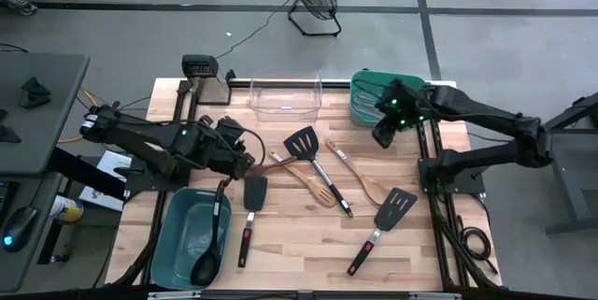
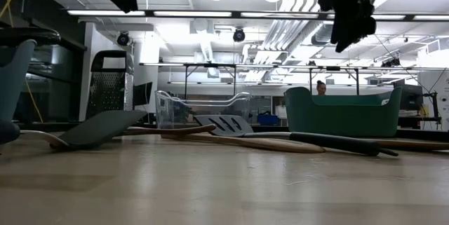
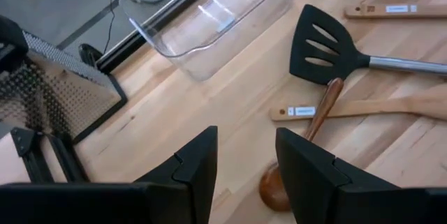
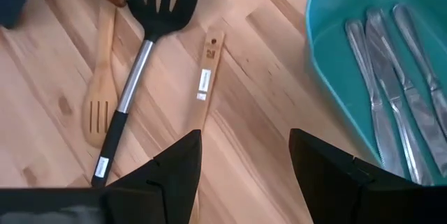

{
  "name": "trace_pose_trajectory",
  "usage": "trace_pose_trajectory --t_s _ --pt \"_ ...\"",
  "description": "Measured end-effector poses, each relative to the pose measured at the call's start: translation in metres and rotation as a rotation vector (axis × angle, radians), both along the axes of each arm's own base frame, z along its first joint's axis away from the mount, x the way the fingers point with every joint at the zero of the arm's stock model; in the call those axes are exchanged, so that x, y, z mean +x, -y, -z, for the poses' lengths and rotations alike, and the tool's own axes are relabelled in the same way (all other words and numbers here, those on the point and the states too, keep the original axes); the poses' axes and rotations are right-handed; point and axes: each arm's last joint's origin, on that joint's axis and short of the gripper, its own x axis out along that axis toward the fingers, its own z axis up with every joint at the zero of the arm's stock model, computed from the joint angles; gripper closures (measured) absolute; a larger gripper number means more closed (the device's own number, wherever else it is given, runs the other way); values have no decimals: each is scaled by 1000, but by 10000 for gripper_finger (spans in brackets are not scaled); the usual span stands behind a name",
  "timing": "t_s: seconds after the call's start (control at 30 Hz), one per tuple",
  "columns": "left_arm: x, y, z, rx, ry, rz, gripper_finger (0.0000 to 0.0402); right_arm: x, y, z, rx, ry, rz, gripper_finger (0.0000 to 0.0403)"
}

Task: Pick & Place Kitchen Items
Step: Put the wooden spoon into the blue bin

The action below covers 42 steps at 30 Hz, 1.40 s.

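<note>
Several long-handled utensils lie flat on the wooden table: a black slotted turner (image 1: 304,143) with a metal handle, a light wooden spoon (image 1: 360,178), a wooden slotted spatula (image 1: 313,186), a dark brown spoon (image 3: 318,123) and two black turners (image 1: 254,192) (image 1: 397,205) with red-trimmed handles. A black ladle (image 1: 210,249) lies in the teal tub (image 1: 177,230), its handle over the far rim. Silvery pieces (image 4: 391,77) lie in the green tub (image 1: 369,90). My left gripper (image 3: 244,165) hovers open by the brown spoon's bowl. My right gripper (image 4: 244,161) hangs open, high beside the green tub.
A clear plastic bin (image 1: 285,94) stands at the far edge between the arms. A metal box grater (image 3: 49,91) stands at the far left corner. Bare wood shows along the near edge between the two red-trimmed turners. A person (image 2: 320,87) shows in the room beyond.
</note>
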Motion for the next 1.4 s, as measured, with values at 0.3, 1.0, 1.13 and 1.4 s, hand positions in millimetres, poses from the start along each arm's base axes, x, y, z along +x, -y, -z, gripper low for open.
trace_pose_trajectory --t_s 0.3,1.0,1.13,1.4 --pt "9 -18 -5 17 17 35 259 41 -21 41 76 -124 -14 195" --pt "17 -65 -6 -6 -73 116 259 94 -54 118 179 -339 78 195" --pt "17 -67 -6 -21 -91 148 259 99 -54 129 185 -364 98 195" --pt "17 -67 -6 -11 -108 170 259 105 -53 141 168 -379 127 187"
